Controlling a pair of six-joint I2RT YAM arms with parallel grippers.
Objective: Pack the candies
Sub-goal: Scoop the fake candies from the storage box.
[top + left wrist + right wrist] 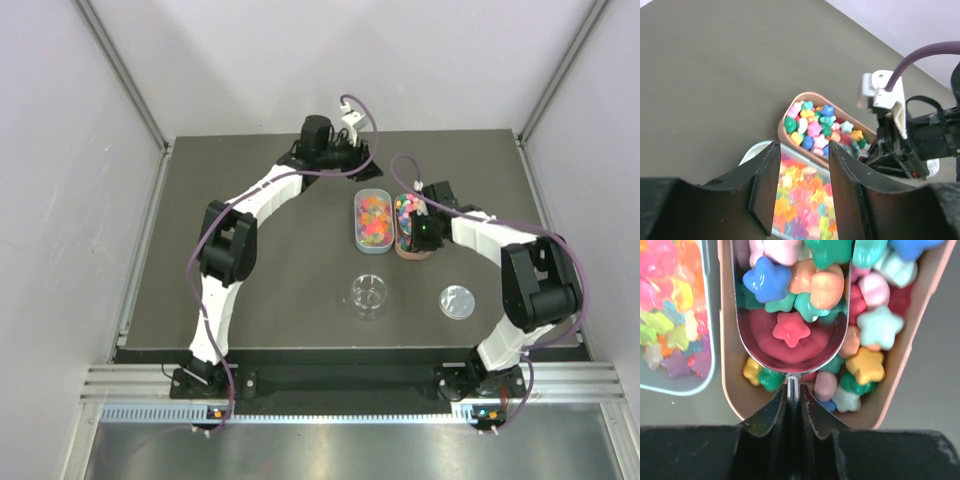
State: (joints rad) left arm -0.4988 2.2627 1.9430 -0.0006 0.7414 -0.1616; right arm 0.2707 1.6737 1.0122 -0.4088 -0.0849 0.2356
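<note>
Spreading across a pale booth, one dark grey table [270, 290] carries everything. White walls [60, 200] close it in on three sides, and a metal rail [350, 385] runs along its near edge.

The left gripper [803, 146] hangs with its two fingers apart and nothing between them. Two oblong trays lie side by side below it. The clear tray [710, 375] sits directly beneath those fingers, heaped with translucent candies [670, 290], too many to count. The pink tray [900, 370] is just beside it, ahead of the fingers, and holds opaque candies, mostly star-shaped, in blue, green, yellow, pink and orange.

One scoop [790, 335] lies inside the pink tray with several candies in its bowl. The right gripper [794, 390] is clamped tight on its thin handle, right over the tray's near end.

Toward the bases from that gripper, to its left, stands one clear cup [369, 295]. One round lid [458, 300] lies flat to the gripper's right, well apart from the cup.
</note>
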